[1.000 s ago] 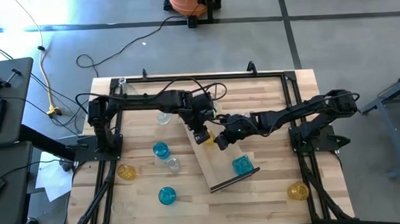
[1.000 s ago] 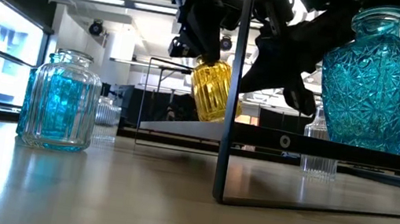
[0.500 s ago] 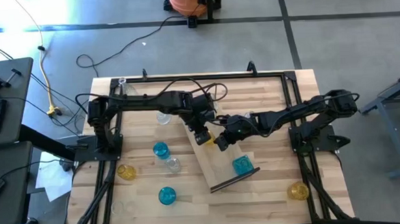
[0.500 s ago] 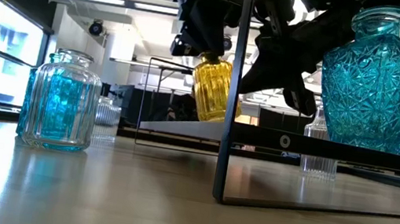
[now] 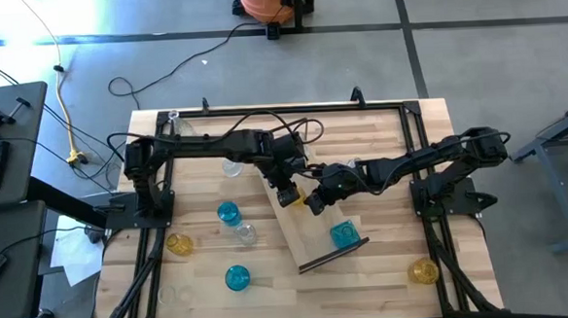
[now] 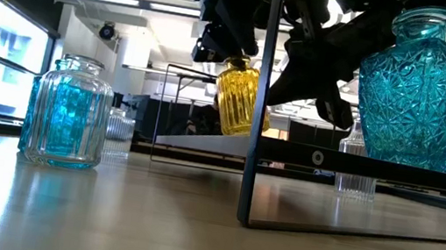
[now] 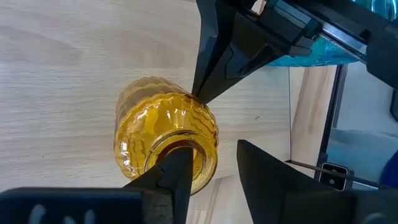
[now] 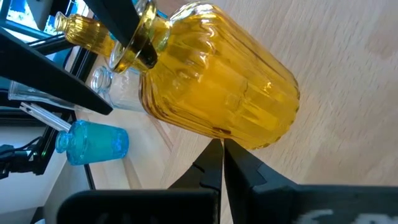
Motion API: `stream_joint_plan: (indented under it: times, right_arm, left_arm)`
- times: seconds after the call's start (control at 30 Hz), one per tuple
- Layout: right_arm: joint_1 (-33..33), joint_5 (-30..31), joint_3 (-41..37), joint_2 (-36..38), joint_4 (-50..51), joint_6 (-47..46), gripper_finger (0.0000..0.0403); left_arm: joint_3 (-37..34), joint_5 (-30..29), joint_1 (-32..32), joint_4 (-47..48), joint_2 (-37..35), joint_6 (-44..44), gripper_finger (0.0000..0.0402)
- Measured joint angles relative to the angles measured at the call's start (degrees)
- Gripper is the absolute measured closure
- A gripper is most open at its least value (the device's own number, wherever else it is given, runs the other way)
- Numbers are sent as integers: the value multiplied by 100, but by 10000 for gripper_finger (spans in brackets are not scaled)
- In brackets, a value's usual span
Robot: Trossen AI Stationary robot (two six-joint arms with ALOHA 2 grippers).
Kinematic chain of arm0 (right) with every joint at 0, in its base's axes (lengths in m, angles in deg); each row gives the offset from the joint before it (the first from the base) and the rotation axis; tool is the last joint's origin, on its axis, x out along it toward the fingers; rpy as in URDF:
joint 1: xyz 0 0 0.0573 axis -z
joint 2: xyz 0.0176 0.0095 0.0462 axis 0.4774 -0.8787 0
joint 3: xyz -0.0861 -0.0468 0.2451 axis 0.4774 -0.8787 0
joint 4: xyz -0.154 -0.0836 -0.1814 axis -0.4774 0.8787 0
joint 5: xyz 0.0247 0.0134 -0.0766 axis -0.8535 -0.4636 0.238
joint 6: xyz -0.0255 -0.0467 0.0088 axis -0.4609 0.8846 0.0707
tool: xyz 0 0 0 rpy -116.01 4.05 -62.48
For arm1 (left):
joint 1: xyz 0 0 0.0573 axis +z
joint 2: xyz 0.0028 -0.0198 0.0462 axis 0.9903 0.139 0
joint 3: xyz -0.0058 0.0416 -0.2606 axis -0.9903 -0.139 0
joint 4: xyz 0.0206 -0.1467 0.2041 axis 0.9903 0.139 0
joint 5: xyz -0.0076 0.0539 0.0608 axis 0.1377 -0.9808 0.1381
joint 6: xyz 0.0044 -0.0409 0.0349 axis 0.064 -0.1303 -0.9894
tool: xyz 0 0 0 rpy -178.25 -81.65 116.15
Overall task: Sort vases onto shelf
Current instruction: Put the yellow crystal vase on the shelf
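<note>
An amber-yellow ribbed vase [image 5: 296,199] stands tilted on the shelf [image 5: 312,233], a light plank lying aslant mid-table. My left gripper [image 5: 285,191] hangs over its neck, open, with one finger in the mouth and the other outside, clear of the rim. My right gripper [image 5: 310,203] is shut, its tips at the vase's body. A cut-glass blue vase [image 5: 344,236] stands by its base near the shelf's near end, large in the low view [image 6: 420,83]. My left gripper [image 7: 210,149] comes from above, pointing down, and one finger [image 7: 177,165] reaches into the vase's mouth [image 7: 163,149]. Whether it bears on the rim I cannot tell. My right gripper [image 8: 217,149] touches the lower part of the ribbed body [image 8: 242,134] with its shut tips, slanting in from the table's right; the vase [image 6: 240,101] leans, base at the shelf top.
On the tabletop left of the shelf stand blue vases [image 5: 228,213] [image 5: 237,276], a clear one [image 5: 246,234] and a yellow one [image 5: 178,244]. Another yellow vase [image 5: 422,271] is near the right front corner, a clear one [image 5: 232,167] under the left arm. The shelf's dark frame [image 6: 259,104] stands upright.
The left gripper has risen slightly off the yellow vase, so the neck rim now shows below it in the low view. The vase is in about the same place and stays tilted.
</note>
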Motion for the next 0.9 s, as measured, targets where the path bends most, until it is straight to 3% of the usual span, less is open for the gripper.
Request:
stream_joint_plan:
  times: [0.9]
  right_arm:
    - [0, -13, 0, 0, -4, 12, 403]
  left_arm:
    - [2, 15, -2, 7, 0, 147, 284]
